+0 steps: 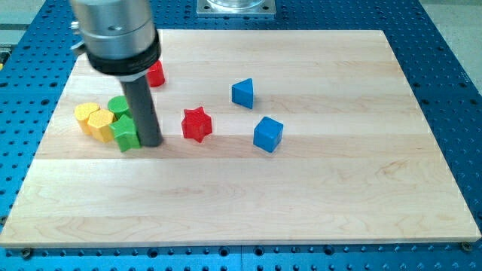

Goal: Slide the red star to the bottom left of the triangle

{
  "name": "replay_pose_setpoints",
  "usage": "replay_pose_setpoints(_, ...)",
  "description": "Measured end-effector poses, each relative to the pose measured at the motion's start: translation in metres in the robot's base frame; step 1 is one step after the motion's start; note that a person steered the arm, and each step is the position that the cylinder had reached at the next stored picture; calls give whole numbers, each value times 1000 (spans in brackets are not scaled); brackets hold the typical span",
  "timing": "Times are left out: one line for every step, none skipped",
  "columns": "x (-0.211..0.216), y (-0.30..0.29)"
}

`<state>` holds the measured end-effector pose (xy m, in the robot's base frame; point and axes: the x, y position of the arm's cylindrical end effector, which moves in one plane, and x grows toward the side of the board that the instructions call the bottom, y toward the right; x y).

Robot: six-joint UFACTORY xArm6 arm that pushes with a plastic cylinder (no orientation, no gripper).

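My tip [150,141] sits toward the counter's [339,196] left edge, touching the green block [126,134]; it's a bare rod, no fingers to spread or press. It's on the side toward the blue triangle [242,92], set to shove leftward. The red star [196,124], chunky and upright, waits mid-counter, already lower-left of it.
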<state>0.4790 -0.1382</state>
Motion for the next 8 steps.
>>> replay_pose_setpoints(-8,-8)
replay_pose_setpoints(2,22)
replay_pose_setpoints(-45,59)
replay_pose_setpoints(-54,95)
replay_pose_setpoints(-51,48)
replay_pose_setpoints(-44,48)
replay_pose_setpoints(-42,50)
replay_pose_setpoints(-42,53)
